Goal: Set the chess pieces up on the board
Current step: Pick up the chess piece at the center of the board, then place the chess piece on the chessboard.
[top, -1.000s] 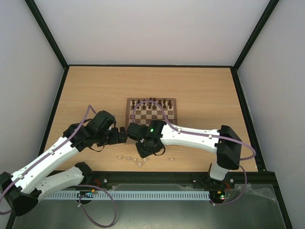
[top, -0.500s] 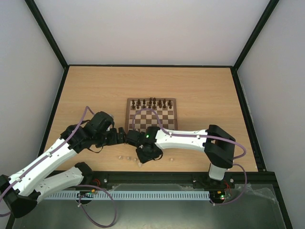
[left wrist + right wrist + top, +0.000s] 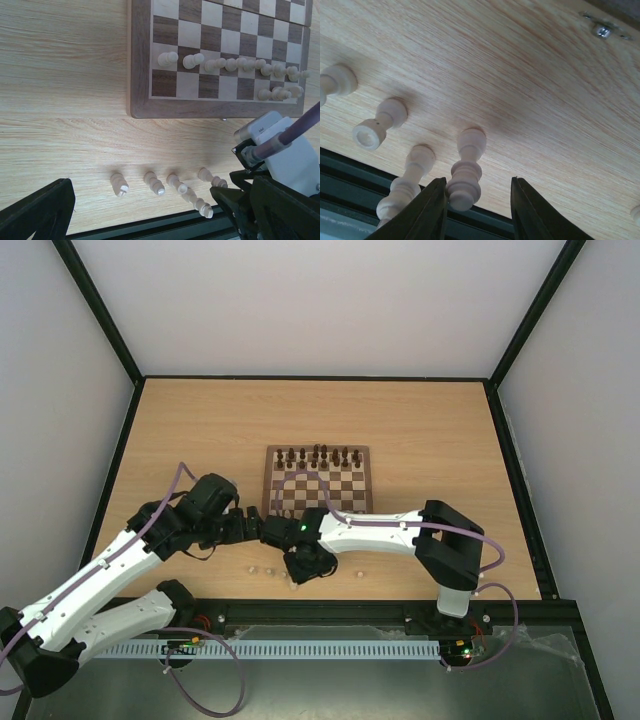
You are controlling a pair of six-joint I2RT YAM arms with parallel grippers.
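Now: my right claw (image 3: pixel 477 186) straddles a pale cream turned-wood chessman (image 3: pixel 466 167) standing on the light-wood tabletop (image 3: pixel 535 90) by its near edge, short of the chequered dark-and-cream wooden chessboard (image 3: pixel 140 75). Jaws parted, nothing gripped (gap wider on one side). Long axis looks upright, rising between my fingers. Left claw (image 3: pixel 150 220) gapes empty, farther off.

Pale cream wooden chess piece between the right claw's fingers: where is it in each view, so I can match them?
Top external: the pale cream wooden chess piece is a speck under the right claw, just above the black rail.
Left wrist: lower right, rightmost of the loose cream pieces.
Right wrist: bottom centre, between the claw's fingers.
Shared landmark: that black rail, low in every view.
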